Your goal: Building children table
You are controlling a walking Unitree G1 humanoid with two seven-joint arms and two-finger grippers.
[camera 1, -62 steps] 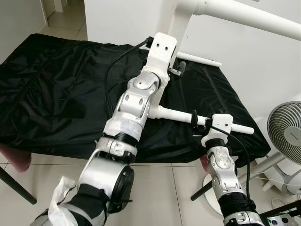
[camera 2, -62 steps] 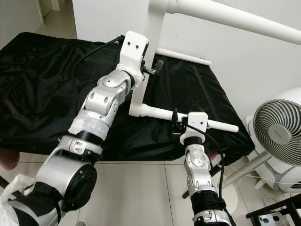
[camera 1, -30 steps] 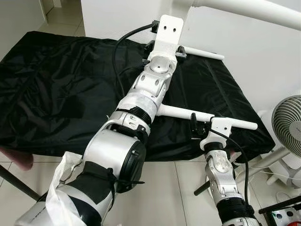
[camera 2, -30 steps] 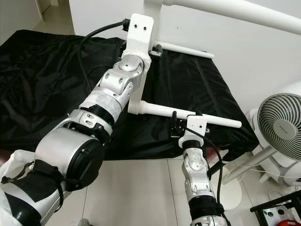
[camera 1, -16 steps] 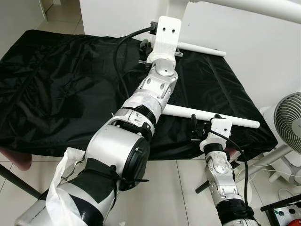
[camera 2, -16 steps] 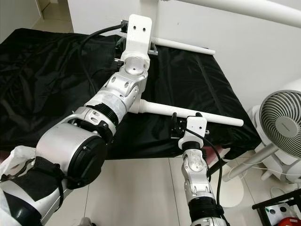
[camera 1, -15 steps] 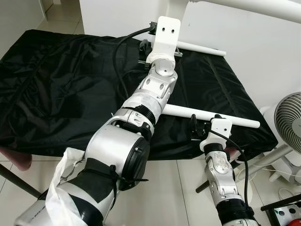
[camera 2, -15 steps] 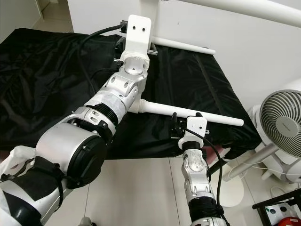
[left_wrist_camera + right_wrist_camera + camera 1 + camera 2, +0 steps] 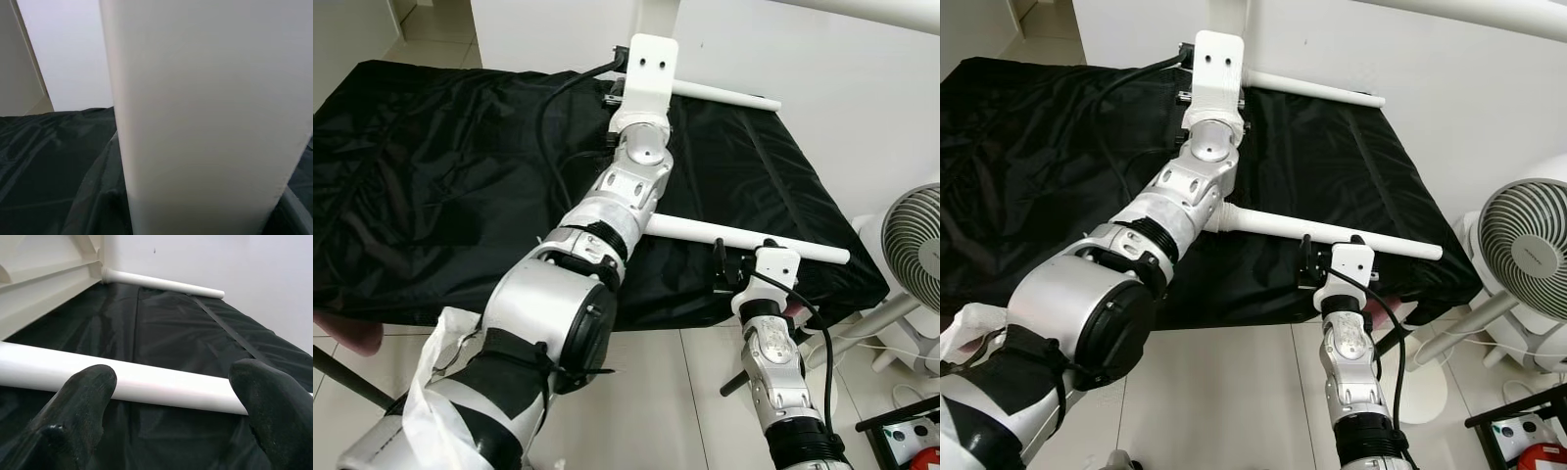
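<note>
- The right gripper [image 9: 171,396] hangs with its two black fingers [image 9: 80,401] spread apart, a white table leg [image 9: 146,384] lying crosswise just beyond the tips, with nothing between the fingers.
- A second white leg [image 9: 161,283] lies farther out past that gripper, at the back of the black cloth [image 9: 431,176].
- The left gripper [image 9: 612,98] reaches to the upright white table panel [image 9: 205,112], which stands close before its wrist camera; whether its fingers are apart or together cannot be told.
- A white fan [image 9: 1528,255] stands on the floor, off to the right gripper's outer side.

White wall [image 9: 862,59], tiled floor [image 9: 675,392], black-draped table [image 9: 431,176], fan [image 9: 1523,259]
</note>
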